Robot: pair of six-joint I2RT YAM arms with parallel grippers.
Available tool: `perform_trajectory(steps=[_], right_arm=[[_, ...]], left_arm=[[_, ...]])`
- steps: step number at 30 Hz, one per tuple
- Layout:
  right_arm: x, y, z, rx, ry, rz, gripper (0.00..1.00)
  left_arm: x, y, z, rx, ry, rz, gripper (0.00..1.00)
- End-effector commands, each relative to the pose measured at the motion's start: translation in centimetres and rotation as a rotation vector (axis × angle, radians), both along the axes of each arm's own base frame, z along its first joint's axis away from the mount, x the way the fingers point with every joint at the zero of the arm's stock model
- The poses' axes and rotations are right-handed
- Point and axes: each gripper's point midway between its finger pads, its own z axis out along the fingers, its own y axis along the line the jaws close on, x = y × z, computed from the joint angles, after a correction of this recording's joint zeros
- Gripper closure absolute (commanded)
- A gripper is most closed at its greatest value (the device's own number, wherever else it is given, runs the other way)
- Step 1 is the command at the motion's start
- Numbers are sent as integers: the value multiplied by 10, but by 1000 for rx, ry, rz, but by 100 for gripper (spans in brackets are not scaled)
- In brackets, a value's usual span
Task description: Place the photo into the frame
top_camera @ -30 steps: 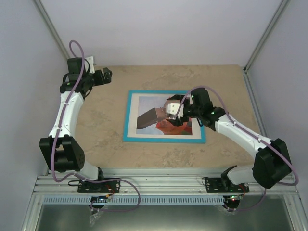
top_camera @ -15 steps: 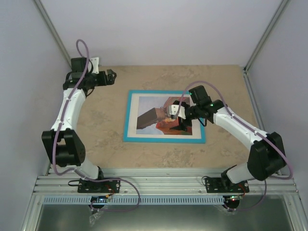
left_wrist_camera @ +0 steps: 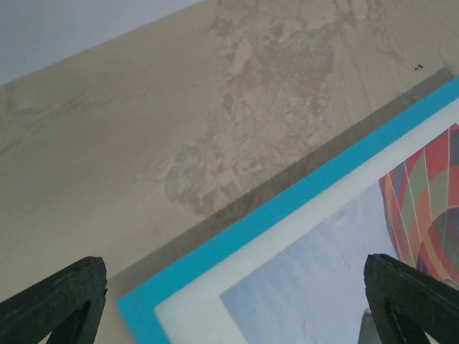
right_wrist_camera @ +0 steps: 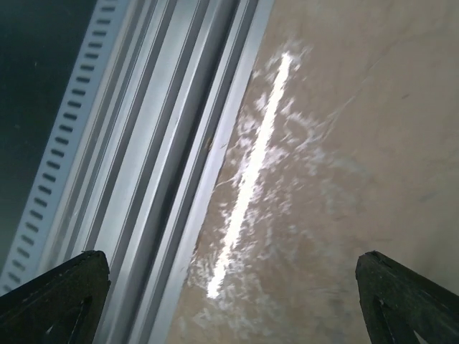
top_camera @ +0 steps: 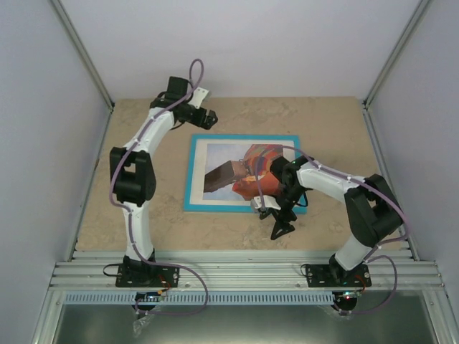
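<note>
The frame (top_camera: 188,179) lies flat mid-table, turquoise face up. The photo (top_camera: 247,172) of the orange-red balloon shows inside it behind a white mat border. My left gripper (top_camera: 209,118) is open and empty, hovering at the frame's far left corner. The left wrist view shows the turquoise rim (left_wrist_camera: 287,204), the mat (left_wrist_camera: 208,304) and the photo's pale sky (left_wrist_camera: 323,287) between my fingers (left_wrist_camera: 57,301). My right gripper (top_camera: 280,228) is open and empty, just off the frame's near edge. In the right wrist view it (right_wrist_camera: 233,297) is over bare table.
The aluminium rail (right_wrist_camera: 143,158) runs along the table's near edge, close to my right gripper. Grey walls enclose the table (top_camera: 143,186) at the left, back and right.
My left arm swung right from the back left corner to the frame's far left corner. My right gripper drew back from over the photo to the table in front of the frame.
</note>
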Motion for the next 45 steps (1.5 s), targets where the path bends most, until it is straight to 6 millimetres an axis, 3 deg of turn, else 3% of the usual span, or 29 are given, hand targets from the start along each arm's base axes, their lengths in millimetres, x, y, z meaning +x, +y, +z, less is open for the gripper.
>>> perform_trajectory(steps=[1,5,10,21,25,34,38,45], right_arm=[[-17,-14,-23,-99,57,27,6],[-14,-17,-36,-155,57,2,7],[-8,-24,-52,-229,40,-25,7],[-6,-39,-78,-330,13,-84,7],[-6,-44,-83,-360,12,-102,7],[9,-63,-93,-416,10,-184,5],[26,-73,-97,-431,44,-280,5],[65,-89,-104,-451,99,-469,2]], left_arm=[[23,-16,-8,29,-7,-35,1],[34,-38,-36,15,41,-63,1],[45,-51,-66,39,55,-57,1],[80,-31,-110,158,19,90,1],[85,-26,-128,210,22,99,1],[71,-8,-153,348,76,67,1],[50,-4,-158,401,140,-15,1],[1,23,-175,458,277,-112,1]])
